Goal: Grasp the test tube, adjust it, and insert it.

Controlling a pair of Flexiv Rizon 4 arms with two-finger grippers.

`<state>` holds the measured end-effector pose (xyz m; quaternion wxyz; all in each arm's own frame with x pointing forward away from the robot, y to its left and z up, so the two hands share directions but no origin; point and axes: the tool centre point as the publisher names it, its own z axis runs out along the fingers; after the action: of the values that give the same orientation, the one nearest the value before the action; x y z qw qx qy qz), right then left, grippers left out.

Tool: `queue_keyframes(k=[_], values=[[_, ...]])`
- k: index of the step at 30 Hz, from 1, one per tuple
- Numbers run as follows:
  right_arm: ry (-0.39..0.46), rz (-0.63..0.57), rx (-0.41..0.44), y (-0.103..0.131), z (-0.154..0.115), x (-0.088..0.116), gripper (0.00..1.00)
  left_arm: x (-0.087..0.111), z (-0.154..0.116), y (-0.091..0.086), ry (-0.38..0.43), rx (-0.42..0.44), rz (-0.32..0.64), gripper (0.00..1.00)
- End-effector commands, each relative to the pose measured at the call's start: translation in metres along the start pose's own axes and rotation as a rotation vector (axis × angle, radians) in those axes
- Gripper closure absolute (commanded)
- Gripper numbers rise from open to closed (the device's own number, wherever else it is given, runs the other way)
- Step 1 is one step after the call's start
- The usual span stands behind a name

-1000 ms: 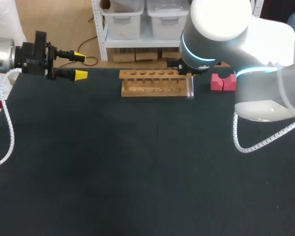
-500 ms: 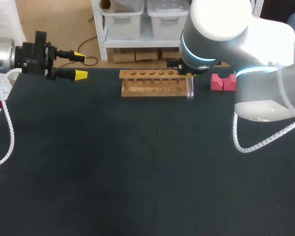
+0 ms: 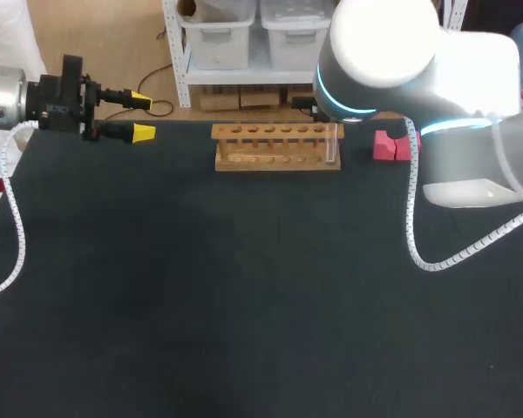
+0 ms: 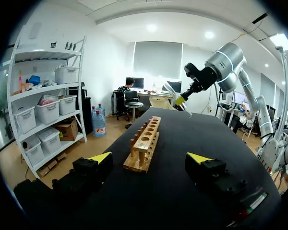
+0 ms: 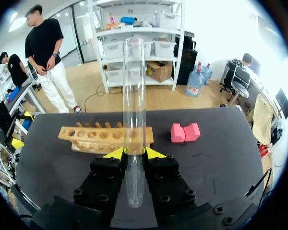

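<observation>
At the far edge of the desk, about midway along it, the wooden rack lies lengthwise with its row of holes facing up. The right arm leans over the rack's right end and hides its own claw. The test tube is held tilted at that end, though whether it is over a hole or just beside the wood cannot be told from here. A pink block sits just past that end. The left claw is by the far left corner, released and empty, well apart from the rack — likely so the other arm has room.

From the left wrist, the spread yellow tips frame the rack end-on. Beyond its far end the right claw holds the tube in the air, tilted, above the rack and not in a hole.

From the right wrist, the claw is clenched on the tube, with both yellow tips pressing the glass from two sides. The longer part sticks up above the fingers, and the shorter, rounded end points down. That grip probably leaves a free length to slide into a hole — I judge the step to be lining up, with insertion not yet done.
</observation>
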<state>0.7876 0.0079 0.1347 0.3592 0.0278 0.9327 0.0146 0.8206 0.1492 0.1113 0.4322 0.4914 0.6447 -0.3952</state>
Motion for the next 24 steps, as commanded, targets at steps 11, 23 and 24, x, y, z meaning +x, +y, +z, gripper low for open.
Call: queue_keyframes(k=[11, 23, 24], values=[[-0.35, -0.006, -0.009, 0.007, -0.002, -0.024, 1.0, 0.001, 0.0, 0.0, -0.003, 0.0, 0.003, 0.0], [-0.579, 0.026, -0.018, 0.032, 0.019, -0.047, 1.0, 0.001, 0.0, 0.0, -0.003, 0.0, 0.003, 0.0], [-0.592, 0.026, -0.022, 0.033, 0.02, -0.049, 1.0, 0.001, 0.0, 0.0, -0.003, 0.0, 0.003, 0.0]])
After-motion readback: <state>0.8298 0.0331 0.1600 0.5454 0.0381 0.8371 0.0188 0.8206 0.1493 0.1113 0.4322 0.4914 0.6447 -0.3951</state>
